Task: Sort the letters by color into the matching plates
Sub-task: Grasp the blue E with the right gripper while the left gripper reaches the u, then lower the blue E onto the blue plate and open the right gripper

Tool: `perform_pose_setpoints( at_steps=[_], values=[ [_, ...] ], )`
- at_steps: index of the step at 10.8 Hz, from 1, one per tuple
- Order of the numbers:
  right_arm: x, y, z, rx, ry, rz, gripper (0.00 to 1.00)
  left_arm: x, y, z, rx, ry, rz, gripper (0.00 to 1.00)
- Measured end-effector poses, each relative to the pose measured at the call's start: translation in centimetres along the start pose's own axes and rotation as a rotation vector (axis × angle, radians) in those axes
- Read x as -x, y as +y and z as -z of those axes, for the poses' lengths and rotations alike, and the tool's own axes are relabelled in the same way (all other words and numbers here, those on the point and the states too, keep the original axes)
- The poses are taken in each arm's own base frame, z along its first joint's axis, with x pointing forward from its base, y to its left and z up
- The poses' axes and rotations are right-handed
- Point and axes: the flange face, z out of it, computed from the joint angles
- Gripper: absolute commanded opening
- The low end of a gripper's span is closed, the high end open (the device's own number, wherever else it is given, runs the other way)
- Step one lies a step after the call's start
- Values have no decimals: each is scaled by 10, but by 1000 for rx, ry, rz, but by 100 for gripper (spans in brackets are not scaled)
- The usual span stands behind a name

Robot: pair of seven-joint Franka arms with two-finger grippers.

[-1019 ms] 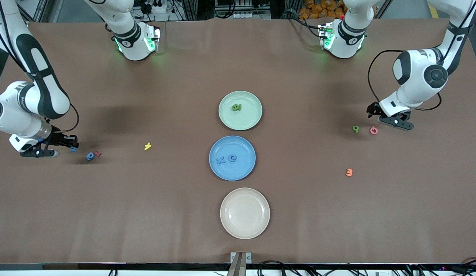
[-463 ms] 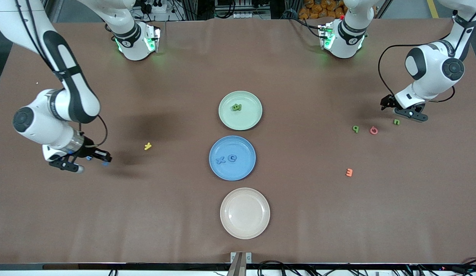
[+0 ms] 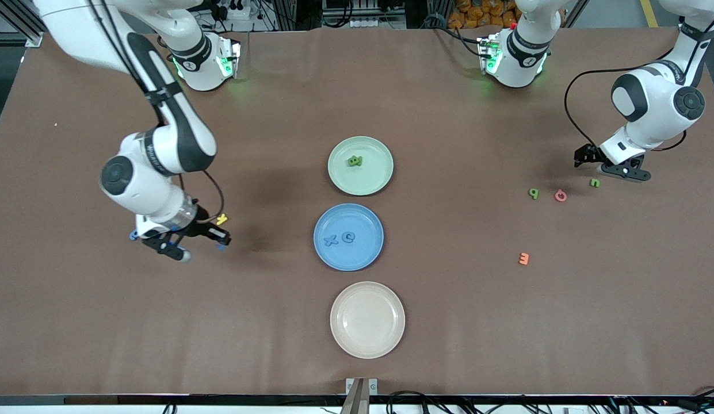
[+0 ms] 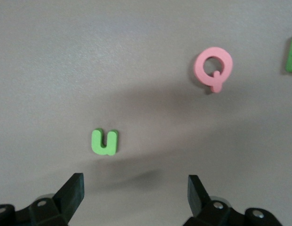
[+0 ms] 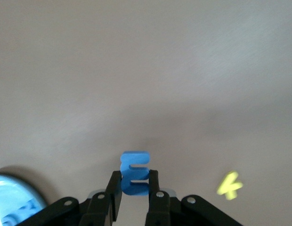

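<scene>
Front view: brown bench [image 3: 449,322], cables and rack along robot edge. Green plate [image 3: 374,172] holds one green letter [image 3: 354,161]; blue plate [image 3: 357,256] holds two blue letters [image 3: 339,238]; cream plate [image 3: 367,319] nearest camera. My right gripper [image 3: 220,246] clamped on blue E [image 5: 134,173], over bench by yellow letter [image 3: 221,219]. My left gripper [image 4: 134,188] spread wide, holding nothing, over green u [image 4: 105,141]; pink Q [image 4: 213,67] beside.

- The bench [image 3: 449,322] wears a matt brown covering, like paper, faintly creased.
- The plates, green [image 3: 375,178], blue [image 3: 362,256] and beige [image 3: 367,319], look like smooth plastic with a soft sheen.
- The letters, such as the green u [image 4: 105,141] and the pink Q [image 4: 213,67], look like matt foam.
- The arm shells [image 3: 161,149] are glossy white plastic.
</scene>
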Motion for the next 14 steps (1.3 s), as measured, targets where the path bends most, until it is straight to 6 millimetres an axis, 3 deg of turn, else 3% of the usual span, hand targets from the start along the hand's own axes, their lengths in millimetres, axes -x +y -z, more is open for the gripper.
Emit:
perform_pose_setpoints(
  at_steps=[3, 5, 8, 9, 10, 11, 12, 14],
  values=[
    [36, -79, -13, -34, -6, -38, 15, -9, -15, -8, 6, 0, 27, 62],
    [66, -136, -33, -57, -23, -60, 15, -14, -19, -15, 11, -4, 33, 62],
    [101, -190, -61, -78, -44, -73, 19, -15, -24, -19, 12, -9, 40, 62],
    [108, -198, -68, -79, -49, -69, 28, -14, -25, -21, 13, -12, 39, 62],
    [113, -204, -73, -79, -54, -66, 86, -11, -28, -23, 14, -16, 32, 62],
    [117, -208, -75, -81, -55, -62, 100, -7, -33, -25, 14, -20, 23, 57],
    [118, -211, -74, -84, -55, -68, 100, -4, -38, -26, 13, -23, 17, 52],
    [117, -214, -71, -91, -51, -75, 100, -4, -40, -28, 14, -26, 14, 52]
  ],
)
